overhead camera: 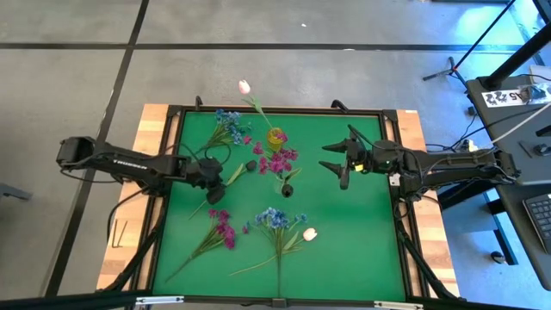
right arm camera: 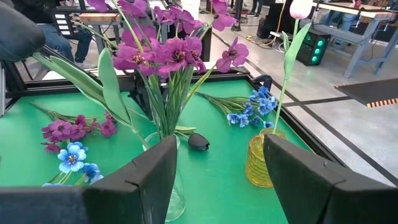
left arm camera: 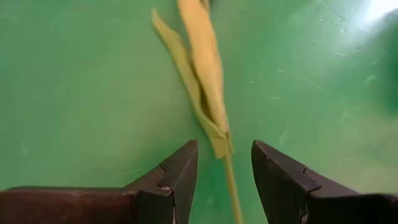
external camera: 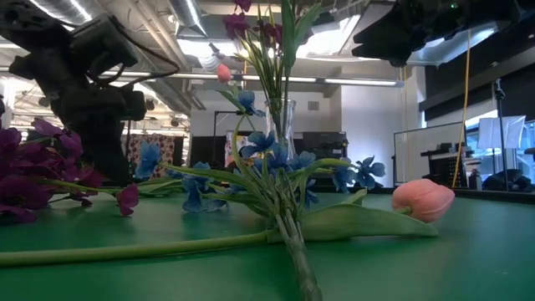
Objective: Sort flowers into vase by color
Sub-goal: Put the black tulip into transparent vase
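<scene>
My left claw (overhead camera: 209, 175) sits low over the green surface (overhead camera: 362, 241), toward its left edge, with its fingers (left arm camera: 180, 171) apart on either side of a thin green stem with a pale folded leaf (left arm camera: 208, 87). The stem runs between them, but I cannot see either finger pressing on it. In the high view that stem leads to a dark bud-like flower head (overhead camera: 250, 165) lying on the surface just beside the vases.

My right claw (overhead camera: 342, 159) hangs above the right half of the surface, jaws wide and holding nothing, facing the vases. Through its camera I see a clear glass vase (right arm camera: 174, 186) holding upright magenta clustered flowers (right arm camera: 165, 53), and beside it a ribbed yellow glass vase (right arm camera: 260, 160) holding one white-pink tulip bud on a long stem (right arm camera: 301, 9). Between the two vases, farther back, the same dark flower head (right arm camera: 199, 142) lies on the surface.

Loose flowers lie flat elsewhere: a blue clustered spray (overhead camera: 228, 125) near the far edge, just left of the yellow vase; a magenta clustered spray (overhead camera: 222, 227) toward the near left corner; another blue clustered spray (overhead camera: 275, 220) near the middle of the near edge, with a white-pink tulip bud (overhead camera: 309, 233) just beside it, their stems crossing.
</scene>
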Controlling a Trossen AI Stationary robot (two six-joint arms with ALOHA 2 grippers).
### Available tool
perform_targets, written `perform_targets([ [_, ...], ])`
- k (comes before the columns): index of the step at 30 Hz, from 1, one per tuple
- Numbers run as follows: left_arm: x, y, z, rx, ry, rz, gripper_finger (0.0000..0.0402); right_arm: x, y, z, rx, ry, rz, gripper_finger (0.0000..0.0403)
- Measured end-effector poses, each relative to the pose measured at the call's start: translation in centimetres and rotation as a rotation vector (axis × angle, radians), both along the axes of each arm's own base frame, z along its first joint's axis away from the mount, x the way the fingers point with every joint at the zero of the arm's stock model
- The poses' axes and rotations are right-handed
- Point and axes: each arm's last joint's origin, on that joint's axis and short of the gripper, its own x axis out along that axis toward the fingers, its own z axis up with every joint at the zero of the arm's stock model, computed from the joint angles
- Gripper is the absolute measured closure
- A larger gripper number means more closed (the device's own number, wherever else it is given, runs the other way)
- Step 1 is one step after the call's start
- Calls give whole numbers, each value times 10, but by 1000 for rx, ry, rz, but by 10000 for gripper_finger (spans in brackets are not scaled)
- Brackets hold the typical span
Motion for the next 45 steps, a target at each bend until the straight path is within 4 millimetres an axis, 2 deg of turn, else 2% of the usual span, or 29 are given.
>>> perform_targets([
  [6,15,-5,6,35,23,-24,256,0,0,0,0,1,0,164],
  [11,23,-6,2,66,170,-14,256,0,0,0,0,1,0,164],
  [18,40,-6,1,65,215,-15,256,0,0,-2,1,19,0,164],
  [29,39,-6,-5,50,292,27,258,0,1,-3,8,28,17,164],
  [37,38,-6,-6,40,308,24,300,0,1,-3,8,27,17,164],
  [45,37,-6,-6,40,317,25,364,0,1,-3,8,27,18,164],
])
